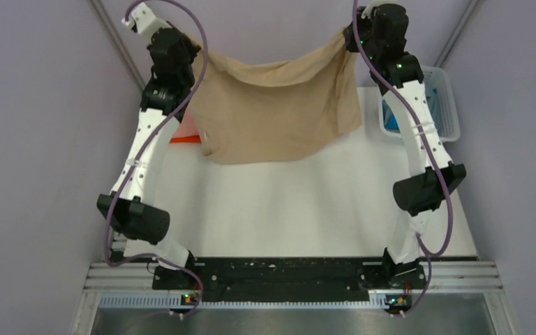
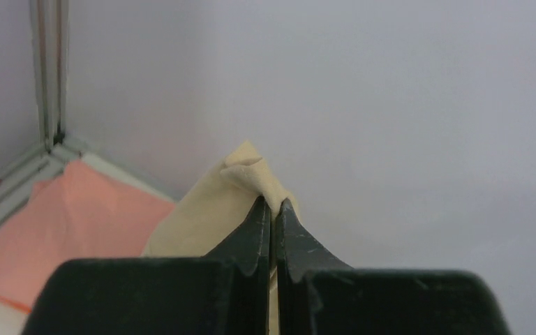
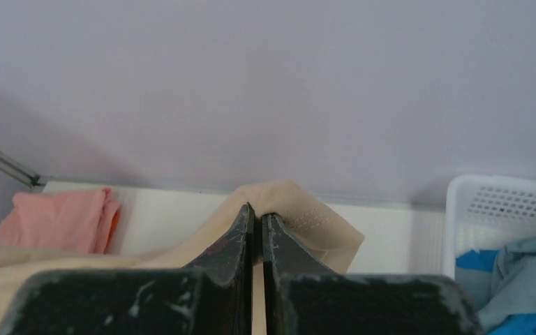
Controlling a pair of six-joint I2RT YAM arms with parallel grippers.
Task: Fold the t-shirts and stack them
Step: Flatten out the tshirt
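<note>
Above the table, one tan t-shirt.

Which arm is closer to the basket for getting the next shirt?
Right, probably. The white basket with blue shirts sits beside the right arm; the left arm is across the table. Both jaws are shut on the tan shirt, which must go down first.

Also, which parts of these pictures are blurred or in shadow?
Top external: soft even light on the tan t-shirt, no glare on the table. Left wrist: the left gripper dark and soft. Right wrist: the right gripper likewise, the basket fairly sharp.
</note>
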